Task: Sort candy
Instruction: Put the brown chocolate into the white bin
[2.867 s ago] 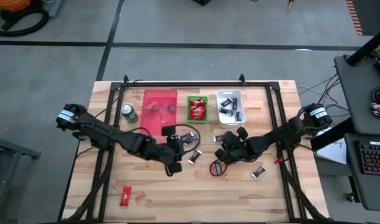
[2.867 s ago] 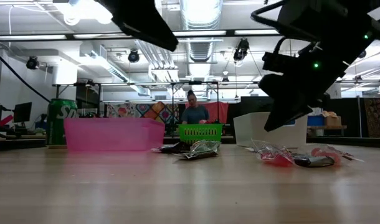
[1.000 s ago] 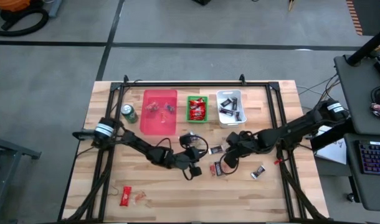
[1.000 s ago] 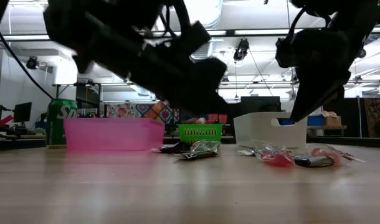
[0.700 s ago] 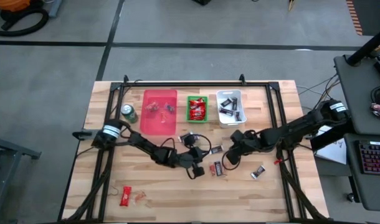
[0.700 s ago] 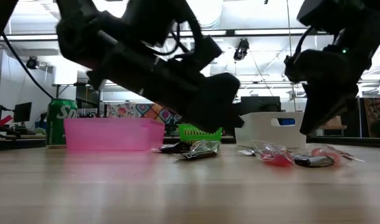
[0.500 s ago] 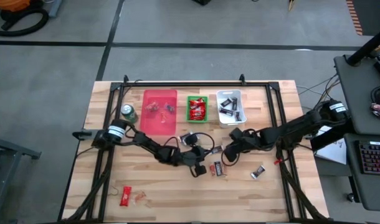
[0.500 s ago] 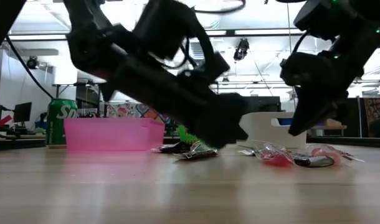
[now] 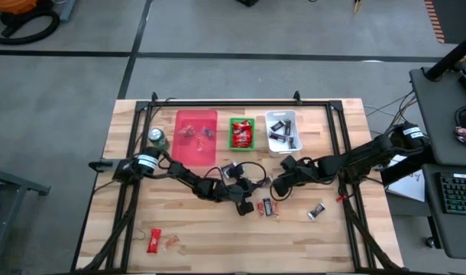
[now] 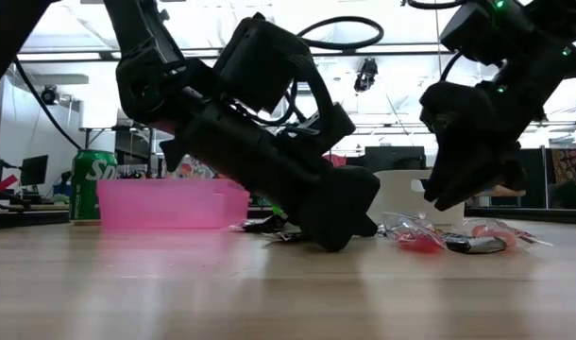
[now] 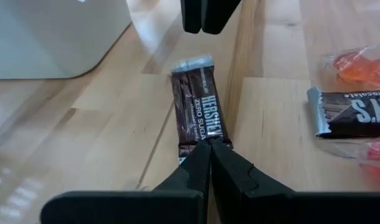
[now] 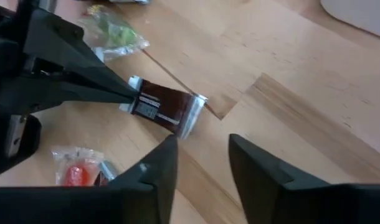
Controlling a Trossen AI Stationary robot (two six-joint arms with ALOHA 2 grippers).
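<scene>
Currently my left claw sits low at mid-table, its two tips pressed together on the near end of a brown bar that lies flat on the wood. Grip is narrow and shallow: only the wrapper's edge is pinched. My right claw hangs just above the same bar, fingers apart, holding nothing.

Procedure, as I judge it:
1. Confirm that the pinch holds wrapper, not only its crimped seam.
2. Hold the left claw still, so the bar does not swing or slip.
3. Bring the right claw down to the bar to take it.
4. Carry toward the white bin, where dark bars already lie.

Loose candy remains just beside; avoid dragging it.
</scene>
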